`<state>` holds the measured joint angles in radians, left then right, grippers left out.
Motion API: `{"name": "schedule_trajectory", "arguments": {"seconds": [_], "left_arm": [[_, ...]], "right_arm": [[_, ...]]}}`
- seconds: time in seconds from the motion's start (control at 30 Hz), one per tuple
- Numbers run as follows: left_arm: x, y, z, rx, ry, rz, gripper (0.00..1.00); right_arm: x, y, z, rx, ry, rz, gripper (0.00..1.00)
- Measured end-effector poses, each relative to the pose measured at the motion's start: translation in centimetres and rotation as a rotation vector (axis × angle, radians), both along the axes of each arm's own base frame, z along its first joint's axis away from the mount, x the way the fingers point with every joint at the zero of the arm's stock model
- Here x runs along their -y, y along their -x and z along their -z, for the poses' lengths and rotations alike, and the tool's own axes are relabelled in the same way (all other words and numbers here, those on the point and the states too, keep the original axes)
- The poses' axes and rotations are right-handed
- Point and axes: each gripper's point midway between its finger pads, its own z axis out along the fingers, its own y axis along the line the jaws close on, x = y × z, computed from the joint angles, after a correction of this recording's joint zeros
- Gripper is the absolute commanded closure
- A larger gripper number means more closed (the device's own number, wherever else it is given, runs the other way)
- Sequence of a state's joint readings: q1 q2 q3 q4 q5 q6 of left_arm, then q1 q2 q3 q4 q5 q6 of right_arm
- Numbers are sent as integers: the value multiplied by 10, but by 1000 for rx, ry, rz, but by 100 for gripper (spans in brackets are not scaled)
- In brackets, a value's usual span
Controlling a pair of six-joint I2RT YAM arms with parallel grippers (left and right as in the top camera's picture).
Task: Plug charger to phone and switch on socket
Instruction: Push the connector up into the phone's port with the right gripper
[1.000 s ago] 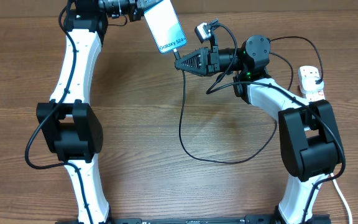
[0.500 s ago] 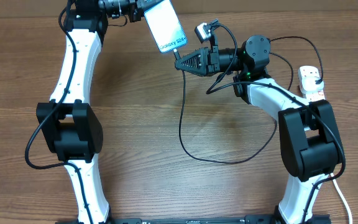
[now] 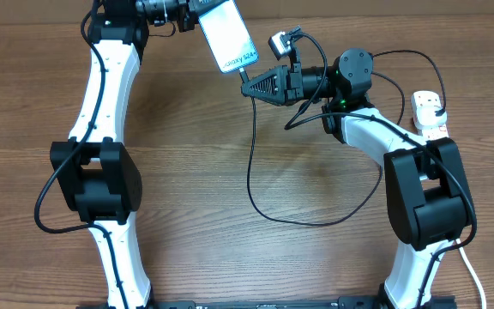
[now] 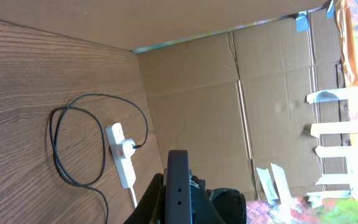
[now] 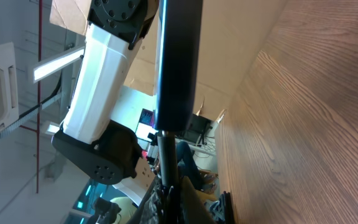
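In the overhead view the phone [image 3: 227, 36] is held in the air at the back of the table, its light screen facing up, with my left gripper [image 3: 197, 10] shut on its far end. My right gripper [image 3: 246, 87] is shut on the connector tip of the charger [image 3: 250, 163], right below the phone's "Galaxy" end. In the right wrist view the connector [image 5: 166, 155] meets the phone's dark lower edge [image 5: 178, 62]; I cannot tell whether it is seated. The black cable loops over the table to the white socket [image 3: 428, 114] at the far right, also seen as a socket strip [image 4: 122, 163].
Cardboard walls [image 4: 241, 93] stand behind the table's back edge. The right arm's own black wires [image 3: 303, 51] arch above its wrist. A white cord [image 3: 474, 275] runs from the socket toward the front right corner.
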<state>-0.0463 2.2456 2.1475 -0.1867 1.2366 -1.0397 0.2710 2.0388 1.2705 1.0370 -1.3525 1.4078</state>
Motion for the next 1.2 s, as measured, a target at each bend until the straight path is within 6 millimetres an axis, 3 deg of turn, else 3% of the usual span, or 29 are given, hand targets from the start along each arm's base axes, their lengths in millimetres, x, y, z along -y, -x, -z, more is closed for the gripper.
{"name": "schedule_trajectory", "arguments": {"seconds": [1.2], "left_arm": [[2,0,0,39,-11,4,96]], "right_arm": [[0,-2,0,-33,-1,9,96]]}}
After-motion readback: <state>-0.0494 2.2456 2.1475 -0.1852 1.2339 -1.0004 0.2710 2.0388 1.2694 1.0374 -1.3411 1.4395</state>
